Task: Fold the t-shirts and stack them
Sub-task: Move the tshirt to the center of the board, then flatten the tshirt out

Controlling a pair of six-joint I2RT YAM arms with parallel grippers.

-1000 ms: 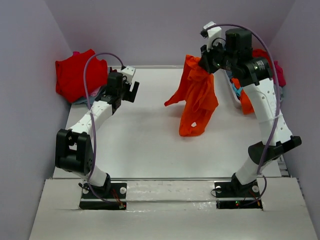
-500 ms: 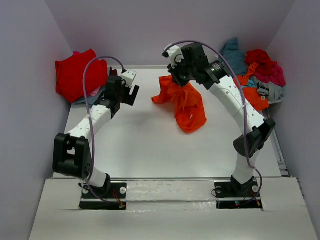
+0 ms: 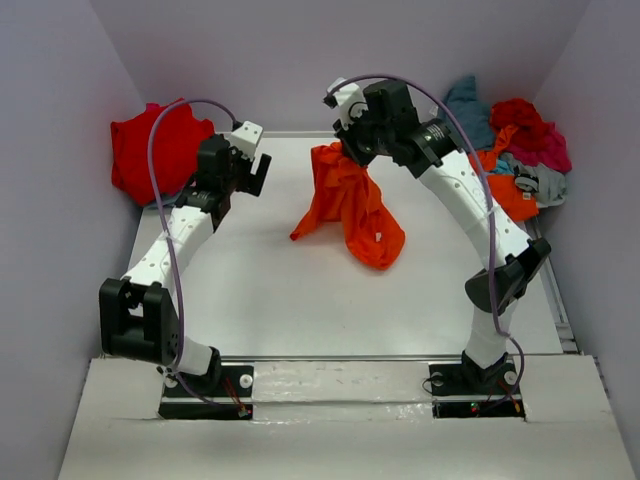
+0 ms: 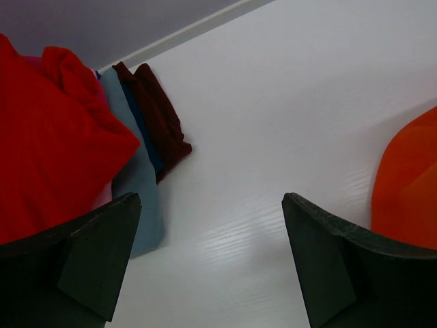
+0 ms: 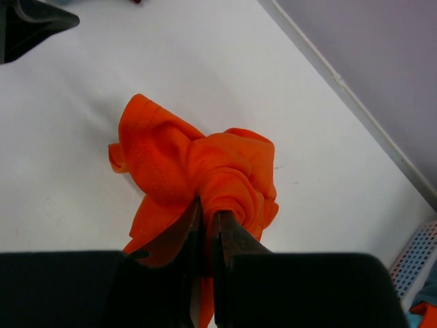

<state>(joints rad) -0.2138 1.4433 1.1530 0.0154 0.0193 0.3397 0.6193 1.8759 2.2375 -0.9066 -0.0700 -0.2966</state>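
Orange soft-cloth t-shirt (image 3: 350, 210): light, limp, bunched in clamped jaws of right gripper (image 5: 206, 215); probably better taken by shoulders. Left gripper (image 4: 208, 205): jaws spread, empty.

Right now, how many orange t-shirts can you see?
2. One orange t-shirt hangs bunched in the right gripper's shut jaws over the table. A second orange t-shirt lies in the clothes heap at the far right. More may hide inside that heap.

I'm looking into what is probably a lab test cell: plain lilac walls (image 3: 300, 60) are boxing in a white table (image 3: 270, 290), with left arm (image 3: 180, 235) and right arm (image 3: 470, 195) bolted at its near edge.
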